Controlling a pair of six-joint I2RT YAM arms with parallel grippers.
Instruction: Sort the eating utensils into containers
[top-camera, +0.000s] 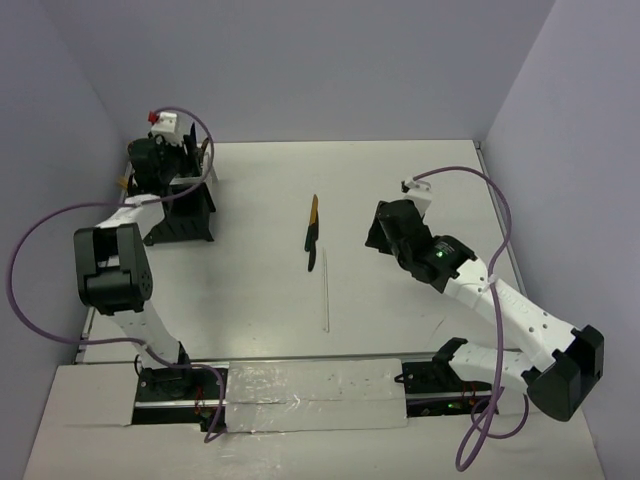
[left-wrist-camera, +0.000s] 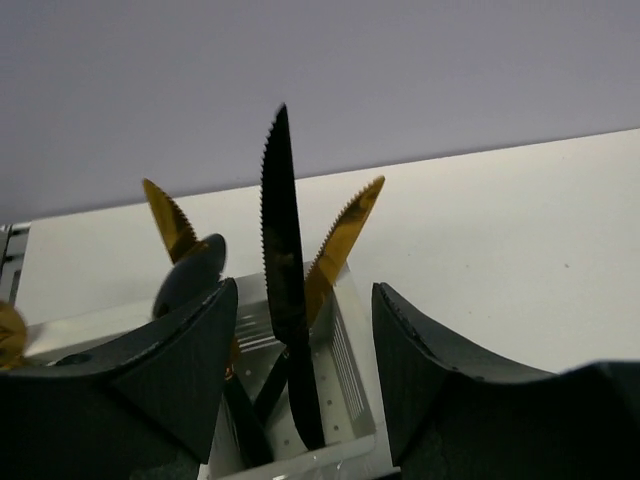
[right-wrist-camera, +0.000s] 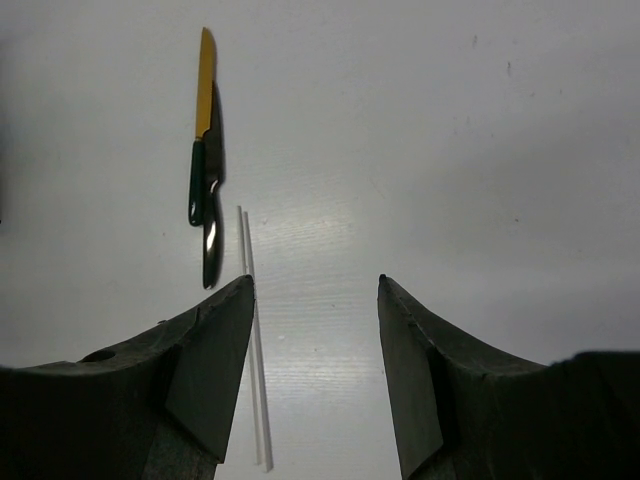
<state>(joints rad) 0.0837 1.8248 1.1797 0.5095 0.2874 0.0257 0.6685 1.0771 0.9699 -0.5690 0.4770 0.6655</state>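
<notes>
1. The left gripper (left-wrist-camera: 305, 285) was found over the caddy (top-camera: 185, 215) at the desk's far left corner, jaws apart, nothing clamped.
2. A dark knife (left-wrist-camera: 283, 250) was seen standing in a perforated compartment between those jaws, with a gold knife (left-wrist-camera: 345, 235) tilted beside it.
3. The right gripper (right-wrist-camera: 316, 280) was observed above mid-desk, jaws apart and empty.
4. A gold-bladed knife (right-wrist-camera: 203, 100) and a dark utensil (right-wrist-camera: 211, 240) were recorded lying together mid-desk, with two white sticks (right-wrist-camera: 255, 340) just beside them.

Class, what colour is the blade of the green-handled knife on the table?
The knife blade is gold; the right wrist view shows it best.
</notes>
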